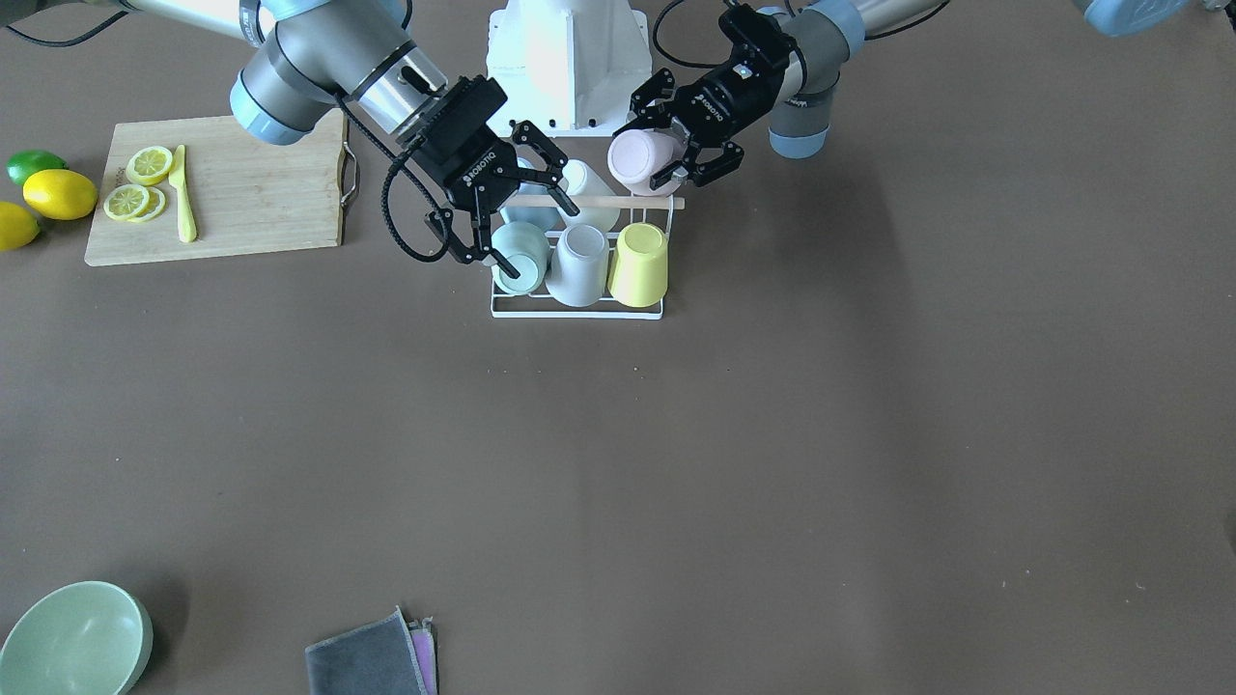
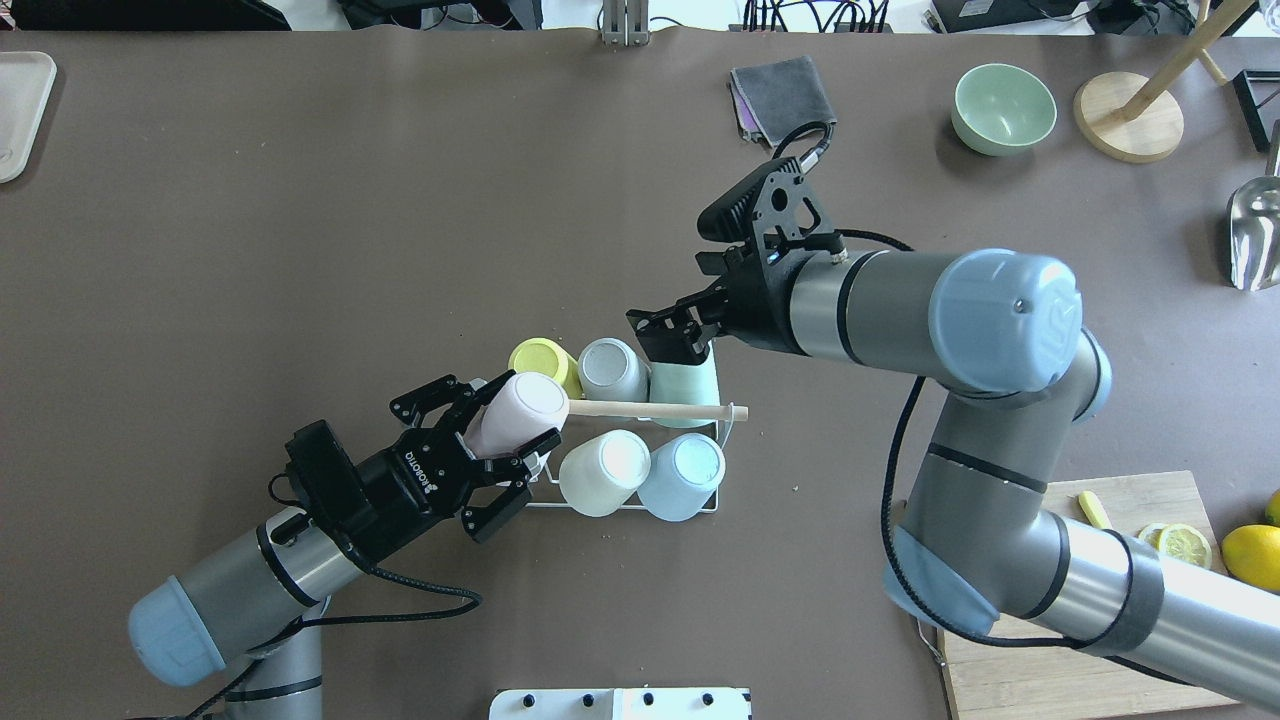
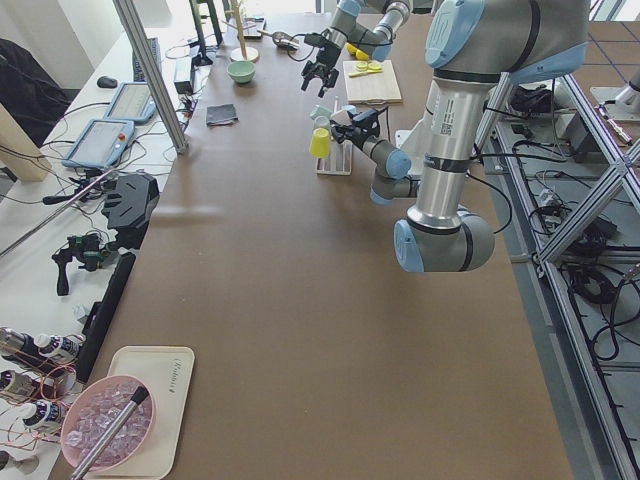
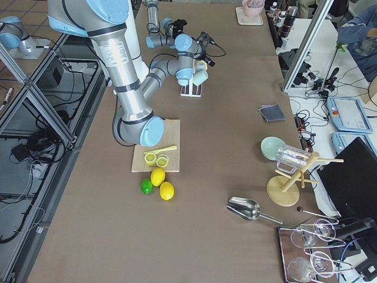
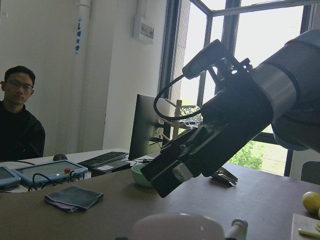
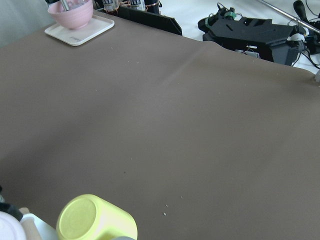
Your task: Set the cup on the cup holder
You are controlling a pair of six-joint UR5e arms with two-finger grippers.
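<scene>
at cup holder [image 2: 660, 410], left gripper [image 2: 505, 420] clasping pink cup [image 2: 527, 403]

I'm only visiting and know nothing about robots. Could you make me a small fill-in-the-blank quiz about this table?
The left gripper grips a plastic cup coloured pale ___. Not counting that one, the white wire cup holder with a wooden rod handle carries ___ cups. The wooden cutting board holds a yellow knife and slices of ___.
Missing words: pink; five; lemon.

Even bright daylight; soft shadows fell on bench [image 1: 676, 434]. Left wrist view was backlit by windows [image 5: 280, 35]; foreground pink cup [image 5: 177, 227] blurred.
</scene>
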